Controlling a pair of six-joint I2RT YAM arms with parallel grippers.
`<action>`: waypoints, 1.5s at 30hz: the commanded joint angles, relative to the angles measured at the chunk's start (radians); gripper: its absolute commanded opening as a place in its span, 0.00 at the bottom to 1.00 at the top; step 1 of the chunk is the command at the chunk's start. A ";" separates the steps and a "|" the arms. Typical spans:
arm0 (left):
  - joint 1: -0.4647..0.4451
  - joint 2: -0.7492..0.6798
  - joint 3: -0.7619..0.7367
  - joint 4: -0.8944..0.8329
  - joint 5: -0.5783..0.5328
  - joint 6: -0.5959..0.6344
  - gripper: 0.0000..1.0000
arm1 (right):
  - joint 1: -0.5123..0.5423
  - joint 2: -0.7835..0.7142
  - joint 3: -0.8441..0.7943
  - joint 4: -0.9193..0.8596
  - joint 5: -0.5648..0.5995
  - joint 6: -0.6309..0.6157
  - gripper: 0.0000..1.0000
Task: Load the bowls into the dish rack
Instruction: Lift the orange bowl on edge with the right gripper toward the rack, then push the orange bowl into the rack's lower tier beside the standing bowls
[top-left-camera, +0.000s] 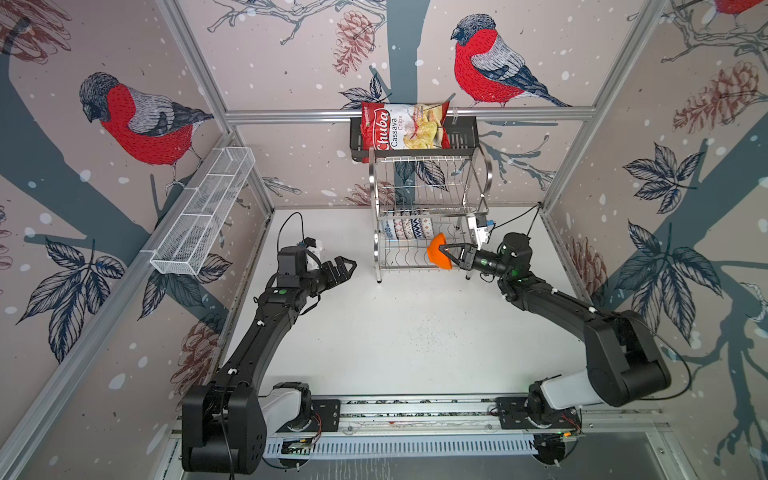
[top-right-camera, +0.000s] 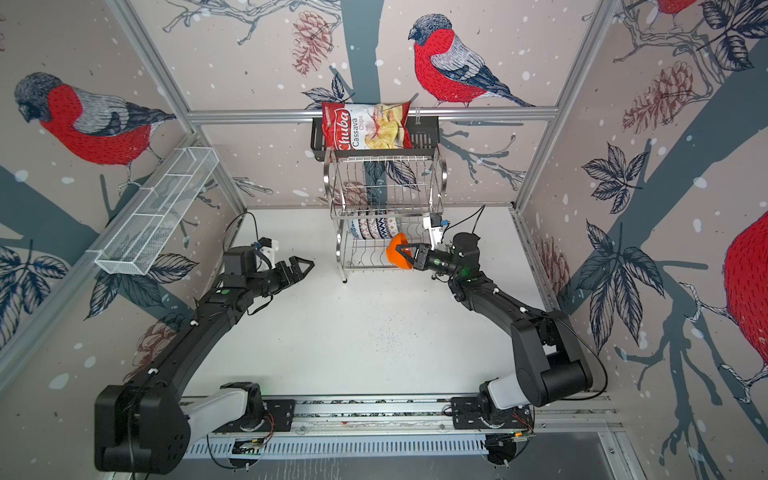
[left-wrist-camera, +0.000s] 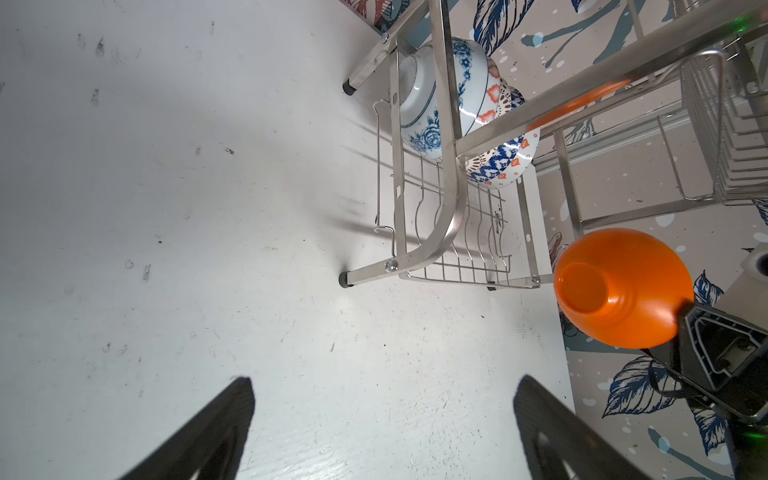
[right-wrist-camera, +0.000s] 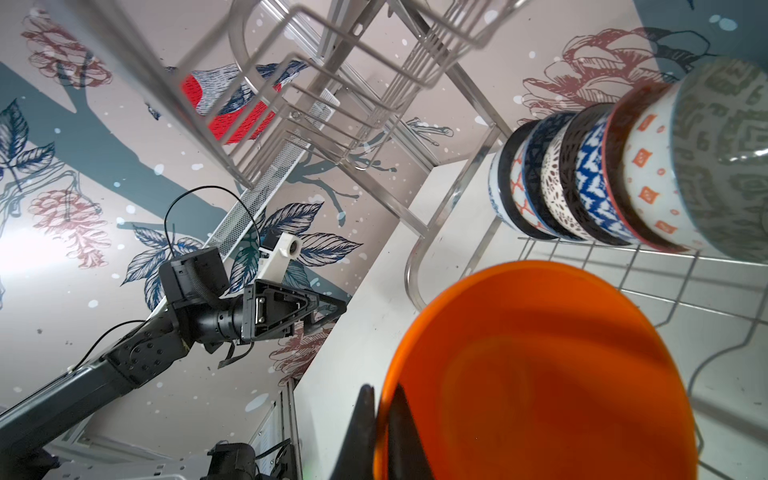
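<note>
Down at the front of the dish rack (top-left-camera: 430, 210), the right gripper (top-left-camera: 444, 249) grips the orange bowl (top-left-camera: 434, 254) by its rim, tipped on edge. Patterned bowls (top-left-camera: 409, 227) stand in a row behind it on the lower tier (top-left-camera: 405, 259), upper tier (top-right-camera: 386, 183) overhead. Left gripper (top-left-camera: 347, 269) is spread wide, well apart.

The right gripper (top-left-camera: 445, 250) pinches one bowl (top-left-camera: 434, 252) at the right end of the dish rack's (top-left-camera: 432, 187) lower tier. Beyond it, the other bowls (top-left-camera: 409, 228) stand in that tier. The left gripper (top-left-camera: 349, 268) lies left of the rack, apart.
</note>
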 joint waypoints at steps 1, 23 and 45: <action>0.002 -0.001 0.000 0.037 0.014 0.005 0.97 | -0.011 0.021 -0.001 0.138 0.026 0.129 0.00; 0.002 -0.004 -0.009 0.051 0.035 0.001 0.97 | -0.045 -0.016 -0.114 0.281 0.049 0.222 0.00; 0.002 0.001 -0.012 0.054 0.042 0.001 0.97 | 0.063 0.256 -0.011 0.458 0.156 0.369 0.00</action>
